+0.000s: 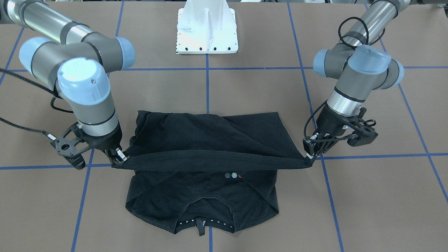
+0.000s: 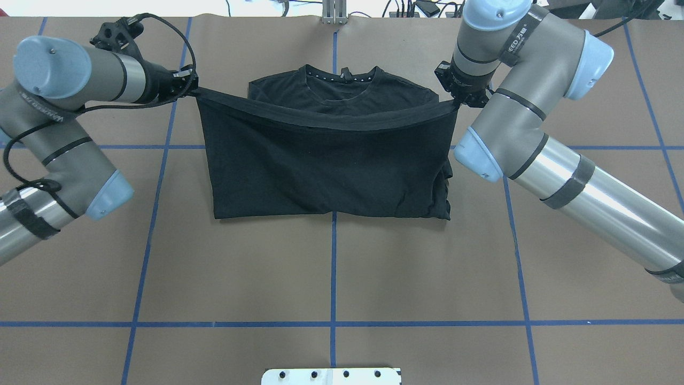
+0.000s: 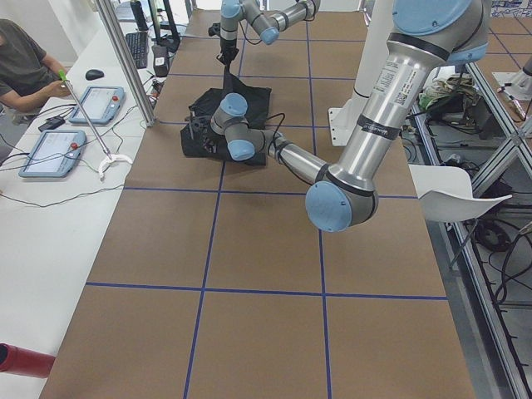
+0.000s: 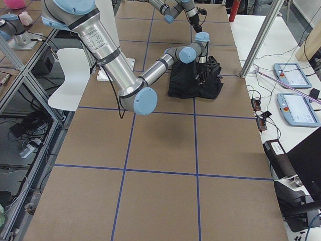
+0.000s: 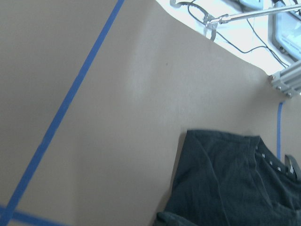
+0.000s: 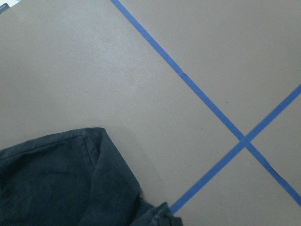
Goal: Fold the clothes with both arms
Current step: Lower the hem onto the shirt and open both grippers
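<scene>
I judge the shirt (image 2: 320, 166) light and limp, sagging between my left pincer (image 2: 188, 90) and right pincer (image 2: 458, 100), each clamped onto a hem corner, the surest hold.

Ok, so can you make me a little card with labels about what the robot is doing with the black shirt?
Thing being folded: black T-shirt
Left gripper: shut on one corner of the hem
Right gripper: shut on the other corner
Hem: pulled tight between the two grippers, held up over the shirt
Collar: lying on the table, on the side far from the robot
Table: brown, with blue tape lines
Fold: not yet laid down
</scene>
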`<state>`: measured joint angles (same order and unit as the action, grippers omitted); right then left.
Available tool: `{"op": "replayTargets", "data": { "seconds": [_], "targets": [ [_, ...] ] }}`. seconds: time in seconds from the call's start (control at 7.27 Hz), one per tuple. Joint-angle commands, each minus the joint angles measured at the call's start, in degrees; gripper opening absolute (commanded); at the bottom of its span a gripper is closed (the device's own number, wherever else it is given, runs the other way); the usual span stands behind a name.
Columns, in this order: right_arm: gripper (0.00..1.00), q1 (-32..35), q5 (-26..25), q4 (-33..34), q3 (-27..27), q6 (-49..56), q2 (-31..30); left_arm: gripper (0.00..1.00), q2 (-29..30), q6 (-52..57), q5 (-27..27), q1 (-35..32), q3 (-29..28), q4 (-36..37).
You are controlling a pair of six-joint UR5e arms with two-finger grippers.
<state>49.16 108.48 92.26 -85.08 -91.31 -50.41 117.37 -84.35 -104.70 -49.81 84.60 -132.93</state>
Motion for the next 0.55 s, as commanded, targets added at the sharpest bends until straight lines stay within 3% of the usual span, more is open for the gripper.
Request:
{"op": "replayTargets", "data": {
  "seconds": [0.0, 0.14, 0.28, 0.41],
  "targets": [
    [0.00, 0.1, -0.2, -5.1, 8.8, 0.2, 2.9, 0.03, 5.8, 0.4, 0.5, -0.3, -12.6, -6.3],
    [0.35, 0.1, -0.5, -5.9, 14.4, 0.3, 6.1, 0.30, 6.7, 0.4, 2.8, -0.4, -17.3, -11.0],
    [0.89, 0.5, -0.6, -11.4, 16.7, 0.1, 6.1, 0.64, 7.4, 0.5, 4.1, -1.2, -19.7, -12.9],
    [1.00, 1.1, -0.5, -12.2, 16.8, 0.0, 6.5, 1.00, 7.7, 1.2, 4.0, -1.5, -19.6, -13.4]
  ]
}}
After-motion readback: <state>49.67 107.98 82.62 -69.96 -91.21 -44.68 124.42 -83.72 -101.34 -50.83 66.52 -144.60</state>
